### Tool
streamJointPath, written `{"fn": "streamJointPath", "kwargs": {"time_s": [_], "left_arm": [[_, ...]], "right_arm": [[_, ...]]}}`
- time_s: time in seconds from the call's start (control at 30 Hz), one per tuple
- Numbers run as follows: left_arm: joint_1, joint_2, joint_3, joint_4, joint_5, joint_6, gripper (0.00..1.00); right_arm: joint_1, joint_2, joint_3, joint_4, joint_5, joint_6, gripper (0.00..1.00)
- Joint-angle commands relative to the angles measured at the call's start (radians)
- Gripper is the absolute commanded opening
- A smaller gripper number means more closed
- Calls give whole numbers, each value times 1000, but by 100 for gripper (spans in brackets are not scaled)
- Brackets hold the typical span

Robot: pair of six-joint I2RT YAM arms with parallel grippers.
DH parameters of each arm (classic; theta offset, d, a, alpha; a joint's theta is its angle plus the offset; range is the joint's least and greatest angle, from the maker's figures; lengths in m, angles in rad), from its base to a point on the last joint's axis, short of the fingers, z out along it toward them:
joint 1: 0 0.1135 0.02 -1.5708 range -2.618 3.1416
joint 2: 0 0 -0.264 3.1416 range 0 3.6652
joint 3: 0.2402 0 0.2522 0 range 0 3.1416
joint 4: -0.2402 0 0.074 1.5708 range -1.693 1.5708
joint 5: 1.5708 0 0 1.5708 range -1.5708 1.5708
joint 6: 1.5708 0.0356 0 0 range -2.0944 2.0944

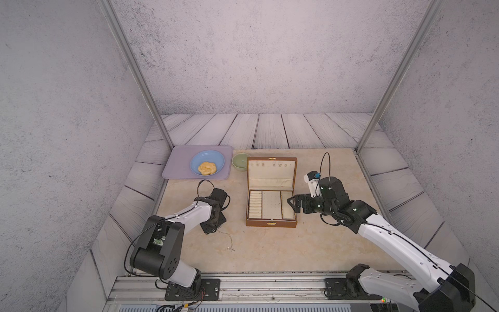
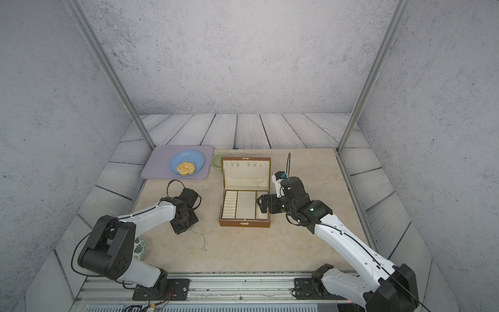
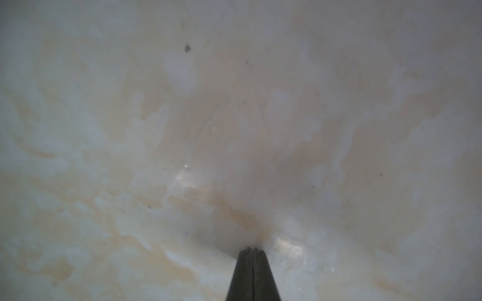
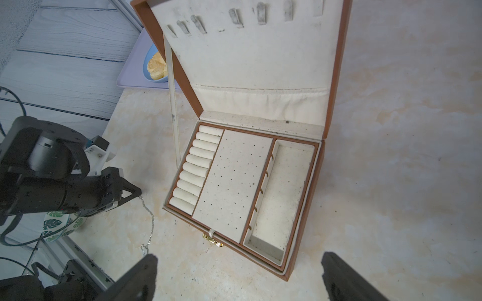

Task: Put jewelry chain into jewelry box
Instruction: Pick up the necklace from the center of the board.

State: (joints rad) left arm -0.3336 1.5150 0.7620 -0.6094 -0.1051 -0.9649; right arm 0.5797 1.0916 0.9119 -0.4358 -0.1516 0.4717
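The thin pale jewelry chain [image 1: 230,240] [image 2: 203,239] [image 4: 152,221] lies on the marble table, left of the jewelry box. My left gripper [image 1: 216,230] [image 2: 189,229] [image 3: 252,247] [image 4: 140,193] points down at the table. Its jaws are pressed together on the chain's far end, and small glints show at the tips. The rest of the chain trails loose toward the front. The brown jewelry box [image 1: 271,223] [image 2: 244,223] [image 4: 336,78] stands open, showing cream lining, ring rolls and an empty long compartment. My right gripper [image 1: 293,202] [image 2: 260,204] [image 4: 238,260] hovers open at the box's right side, holding nothing.
Behind the left arm a lilac tray [image 1: 172,173] carries a blue plate [image 1: 214,156] with a pastry [image 1: 207,168]. A green bowl [image 1: 240,161] sits beside the box lid. A leaf-patterned cup [image 2: 140,247] stands by the left arm's base.
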Motion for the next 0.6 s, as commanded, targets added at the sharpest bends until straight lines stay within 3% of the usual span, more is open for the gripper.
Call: {"fn": "streamJointPath", "kwargs": {"time_s": [0.0,0.2,0.57], "left_arm": [[8,46,-57,21,25,-12,0],[7,-33,-15,-37,9,8,0],[-4,-334,153,-162,39,64,0]], "right_arm": [[7,-7,18,-1,2,-10,99],[6,-9,18,-4,13,-10,99],[6,-1,45,0,21,-17,99]]}}
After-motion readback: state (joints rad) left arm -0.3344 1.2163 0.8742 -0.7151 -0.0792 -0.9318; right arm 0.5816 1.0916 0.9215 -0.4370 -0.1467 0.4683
